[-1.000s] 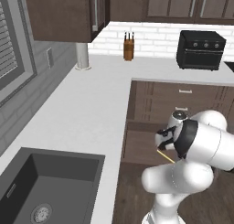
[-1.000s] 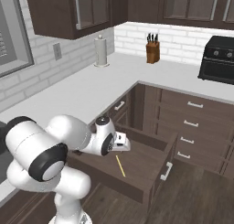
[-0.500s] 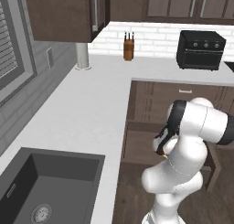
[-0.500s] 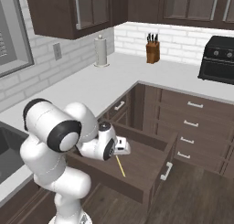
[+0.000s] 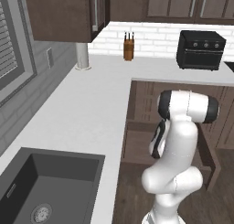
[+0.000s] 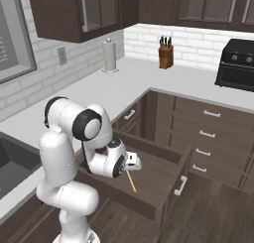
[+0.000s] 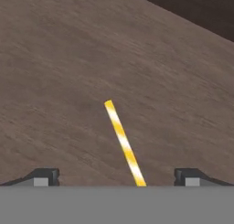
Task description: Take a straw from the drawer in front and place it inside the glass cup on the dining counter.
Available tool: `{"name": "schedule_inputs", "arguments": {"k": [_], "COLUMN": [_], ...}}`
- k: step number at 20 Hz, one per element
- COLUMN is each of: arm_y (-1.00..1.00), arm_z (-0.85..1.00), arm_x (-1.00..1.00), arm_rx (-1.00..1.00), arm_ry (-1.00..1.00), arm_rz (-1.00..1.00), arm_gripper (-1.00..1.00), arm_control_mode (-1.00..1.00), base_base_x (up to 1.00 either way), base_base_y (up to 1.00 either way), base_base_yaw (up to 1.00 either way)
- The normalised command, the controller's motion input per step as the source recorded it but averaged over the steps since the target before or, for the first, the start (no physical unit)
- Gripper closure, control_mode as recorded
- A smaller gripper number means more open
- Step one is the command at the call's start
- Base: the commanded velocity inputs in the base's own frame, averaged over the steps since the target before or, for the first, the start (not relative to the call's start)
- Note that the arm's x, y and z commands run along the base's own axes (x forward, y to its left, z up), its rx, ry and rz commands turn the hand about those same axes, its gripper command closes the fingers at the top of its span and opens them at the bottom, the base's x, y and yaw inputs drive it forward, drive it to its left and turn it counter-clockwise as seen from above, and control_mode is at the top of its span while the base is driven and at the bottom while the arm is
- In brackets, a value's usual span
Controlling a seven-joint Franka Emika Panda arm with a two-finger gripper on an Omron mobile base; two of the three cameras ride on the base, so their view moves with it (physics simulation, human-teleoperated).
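White arm bent low, pincer [image 7: 116, 178] spread over straw [image 7: 123, 143]

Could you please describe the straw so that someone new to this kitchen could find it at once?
Below the white worktop, at its inner corner, one drawer stands pulled open. The straw lies flat on its brown wooden floor, just under the open gripper. It is a thin stick striped yellow and white, the sole bright thing among the dark cabinets.

A knife block [image 5: 129, 46] and black oven [image 5: 201, 50] sit on the worktop (sink [image 5: 45, 191] nearer).
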Motion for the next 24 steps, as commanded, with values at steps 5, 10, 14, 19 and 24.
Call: {"name": "schedule_inputs", "arguments": {"k": [5,10,14,19,24], "arm_y": [-0.15,-0.30,-0.36,-0.42,-0.38], "arm_z": [-0.24,-0.17,-0.12,-0.11,-0.15], "arm_x": [0.37,0.36,0.35,0.35,0.30], "arm_rx": [0.01,0.05,0.09,0.10,0.07], "arm_ry": [0.01,0.04,0.08,0.08,0.06], "arm_rz": [0.00,0.00,0.00,0.00,0.00], "arm_gripper": [-1.00,-1.00,-1.00,-1.00,-1.00], "arm_control_mode": [-1.00,-1.00,-1.00,-1.00,-1.00], "base_base_x": [0.00,0.00,0.00,0.00,0.00], "base_base_y": [0.00,0.00,0.00,0.00,0.00], "base_base_yaw": [0.00,0.00,0.00,0.00,0.00]}}
